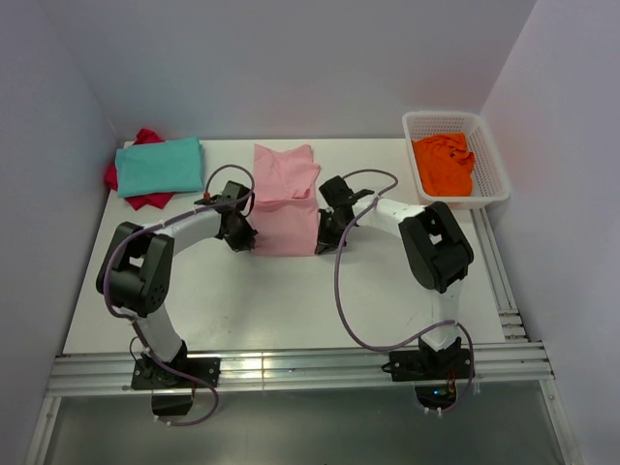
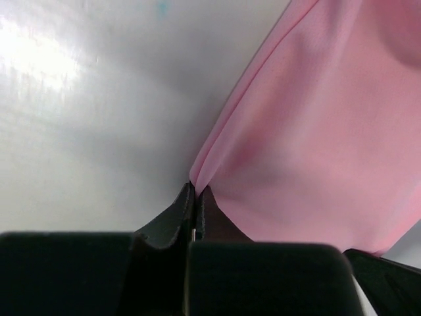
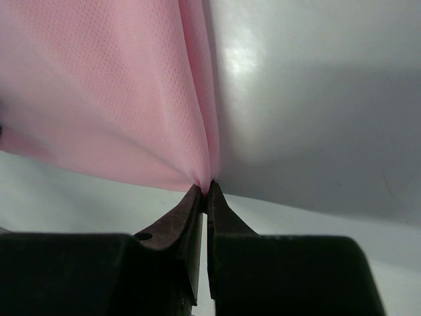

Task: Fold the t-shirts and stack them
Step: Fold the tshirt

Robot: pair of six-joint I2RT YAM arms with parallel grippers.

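Note:
A pink t-shirt point(image 1: 286, 199) lies folded lengthwise in the middle of the white table. My left gripper point(image 1: 242, 232) is shut on its left edge; in the left wrist view the cloth point(image 2: 316, 145) runs up from the pinched fingertips point(image 2: 196, 189). My right gripper point(image 1: 327, 231) is shut on its right edge; in the right wrist view the cloth point(image 3: 112, 92) is lifted off the table at the tips point(image 3: 207, 189). A folded teal t-shirt point(image 1: 160, 165) lies on a red one point(image 1: 147, 199) at the far left. An orange t-shirt point(image 1: 446, 165) lies crumpled in a basket.
A white plastic basket point(image 1: 492, 160) stands at the far right edge of the table point(image 1: 242, 300). White walls close in the back and both sides. Each arm's cable loops over the table beside the pink shirt.

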